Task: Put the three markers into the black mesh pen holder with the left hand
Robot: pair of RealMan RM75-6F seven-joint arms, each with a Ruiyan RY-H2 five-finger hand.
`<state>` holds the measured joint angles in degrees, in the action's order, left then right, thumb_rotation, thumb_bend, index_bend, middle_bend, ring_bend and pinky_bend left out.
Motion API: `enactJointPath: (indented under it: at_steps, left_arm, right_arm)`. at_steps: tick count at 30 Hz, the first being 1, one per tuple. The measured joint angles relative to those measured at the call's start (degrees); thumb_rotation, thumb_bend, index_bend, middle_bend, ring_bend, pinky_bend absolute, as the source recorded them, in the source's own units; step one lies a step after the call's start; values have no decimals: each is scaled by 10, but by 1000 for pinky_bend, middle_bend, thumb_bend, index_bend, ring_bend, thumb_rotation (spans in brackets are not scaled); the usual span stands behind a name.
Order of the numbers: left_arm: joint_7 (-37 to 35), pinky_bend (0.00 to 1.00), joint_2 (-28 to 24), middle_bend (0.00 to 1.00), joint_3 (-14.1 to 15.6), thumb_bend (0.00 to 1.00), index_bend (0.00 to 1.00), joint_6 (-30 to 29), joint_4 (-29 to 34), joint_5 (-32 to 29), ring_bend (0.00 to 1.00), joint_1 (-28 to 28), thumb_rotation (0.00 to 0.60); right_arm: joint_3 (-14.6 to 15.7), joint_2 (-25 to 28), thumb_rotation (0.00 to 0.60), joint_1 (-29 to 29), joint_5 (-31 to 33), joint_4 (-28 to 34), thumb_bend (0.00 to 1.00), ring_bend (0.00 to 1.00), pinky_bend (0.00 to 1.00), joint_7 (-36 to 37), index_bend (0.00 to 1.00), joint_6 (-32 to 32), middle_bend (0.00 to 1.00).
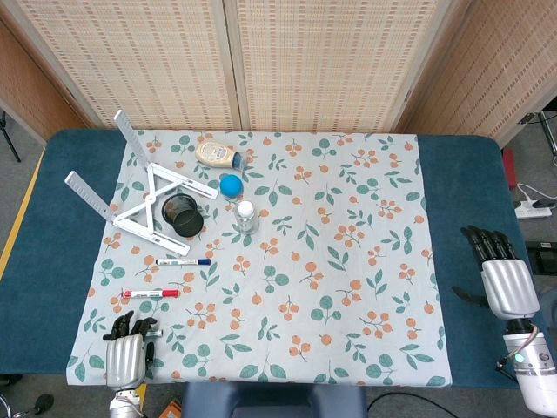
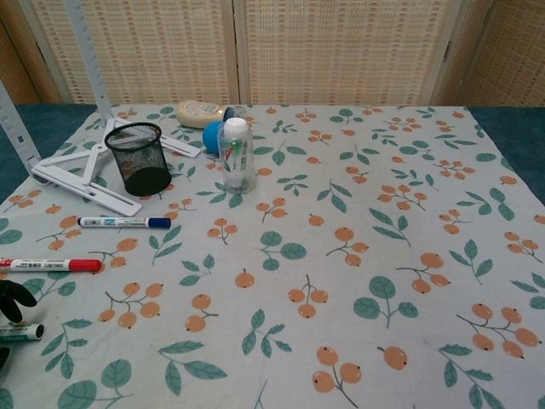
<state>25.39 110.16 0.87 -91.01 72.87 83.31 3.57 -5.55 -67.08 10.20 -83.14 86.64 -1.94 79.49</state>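
pen holder: the black mesh pen holder (image 2: 137, 158) is upright on my far left, right against the white folding stand (image 1: 144, 194). I can't see anything in it.
markers: all three on the floral cloth (image 1: 331, 261). Blue-capped marker (image 2: 124, 222) lies just in front of the holder, red-capped marker (image 2: 49, 265) nearer me, and the third marker (image 2: 19, 332) sits at the cloth's near-left corner, right by my left hand.
left hand: left hand (image 1: 127, 351) is low at that corner, fingers curled. Can't tell if they're actually on that marker.
right hand: right hand (image 1: 503, 274) is out above the blue table (image 1: 461, 218), well apart from everything, fingers straight and holding nothing.
other stuff: clear bottle (image 2: 236, 154) right of the holder, blue ball (image 1: 231, 185) and a tan bottle (image 1: 217, 154) lying down farther back to its right.
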Motion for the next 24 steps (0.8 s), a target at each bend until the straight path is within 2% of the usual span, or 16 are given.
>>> enactJointPath:
  at_steps: [9, 16, 24]
  left_arm:
    - [10, 142, 7, 382, -8, 386, 360, 8, -10, -7, 124, -3, 600]
    - [15, 147, 7, 445, -15, 389, 383, 11, -12, -10, 145, -7, 600]
    - [21, 152, 7, 450, -19, 396, 392, 15, -15, -18, 152, -8, 600]
  right_arm:
    - [0, 2, 600, -1, -1, 1, 27, 96, 96, 2, 100, 3, 74]
    - [0, 2, 600, 0, 1, 1, 27, 98, 96, 0, 110, 1, 75]
    - [0, 0, 600, 0, 2, -1, 27, 105, 96, -1, 110, 1, 75]
